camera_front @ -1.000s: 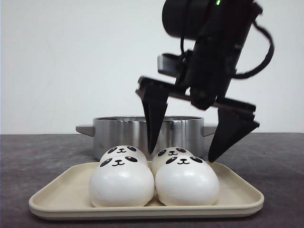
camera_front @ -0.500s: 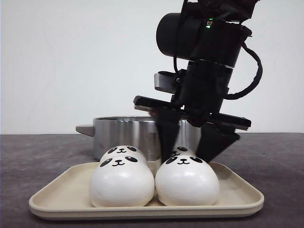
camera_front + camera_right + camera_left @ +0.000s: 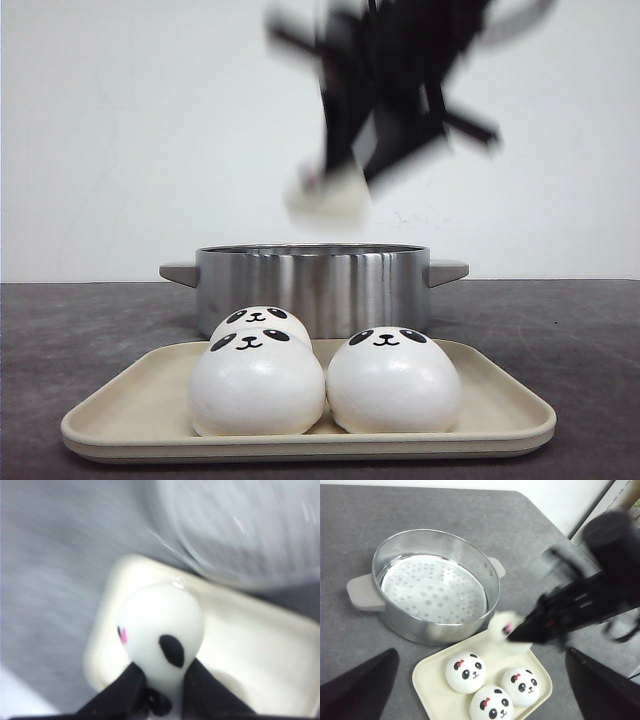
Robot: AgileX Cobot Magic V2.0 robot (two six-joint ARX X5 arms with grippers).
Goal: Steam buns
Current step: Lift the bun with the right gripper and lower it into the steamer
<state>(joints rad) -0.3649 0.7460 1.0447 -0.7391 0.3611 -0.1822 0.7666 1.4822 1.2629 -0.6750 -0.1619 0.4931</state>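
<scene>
- One bun (image 3: 161, 625) is clamped between the right gripper's (image 3: 162, 687) fingers, squeezed at its sides so it bulges out past the tips; the soft dome needs that pinch to stay put while it is carried.
- In the front view this lifted bun (image 3: 326, 197) hangs above the steamer pot (image 3: 312, 285), blurred by motion. I judge it is being taken to the pot for steaming.
- The other three buns (image 3: 257, 383) sit on the cream tray (image 3: 505, 412), on the near side of the pot: two at the near edge, one behind the left one. The far right spot is bare.
- The tray lies just beside the pot, which keeps each carry short.
- The pot's perforated plate (image 3: 432, 590) shows no bun on it; the holes let steam through.
- The left gripper (image 3: 480, 690) is held high off to the side of the tray with its fingers wide apart, holding nothing.
</scene>
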